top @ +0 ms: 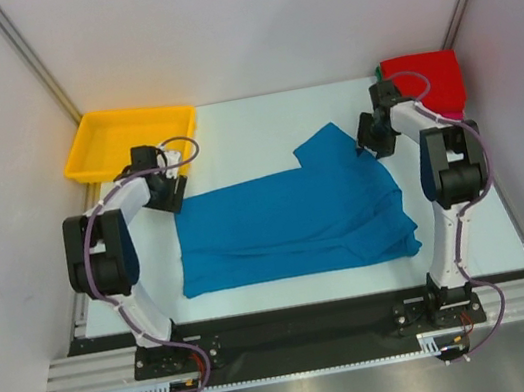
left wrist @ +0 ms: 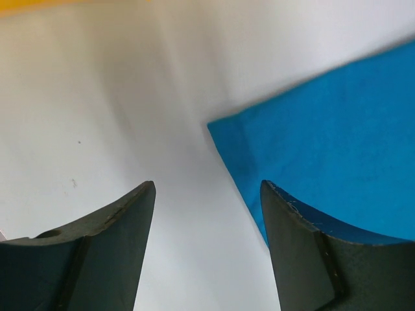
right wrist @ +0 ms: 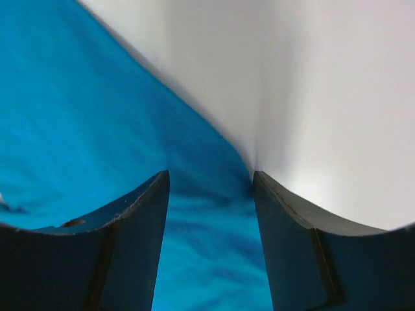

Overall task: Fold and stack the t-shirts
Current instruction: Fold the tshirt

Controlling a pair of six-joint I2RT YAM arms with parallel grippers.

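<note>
A bright blue t-shirt (top: 292, 223) lies spread across the middle of the white table, partly folded, one sleeve sticking up at the back. My left gripper (top: 166, 195) is open at the shirt's far left corner (left wrist: 224, 133); the corner lies just ahead of the right finger (left wrist: 305, 246), bare table between the jaws. My right gripper (top: 372, 144) is open over the shirt's far right edge; blue cloth (right wrist: 97, 129) lies between and ahead of its jaws. A red t-shirt (top: 424, 78) lies folded at the back right with a green edge beside it.
A yellow plastic tray (top: 96, 149) stands at the back left, just behind my left gripper. White walls close in the table on three sides. The table's near edge meets a black base rail (top: 295, 324).
</note>
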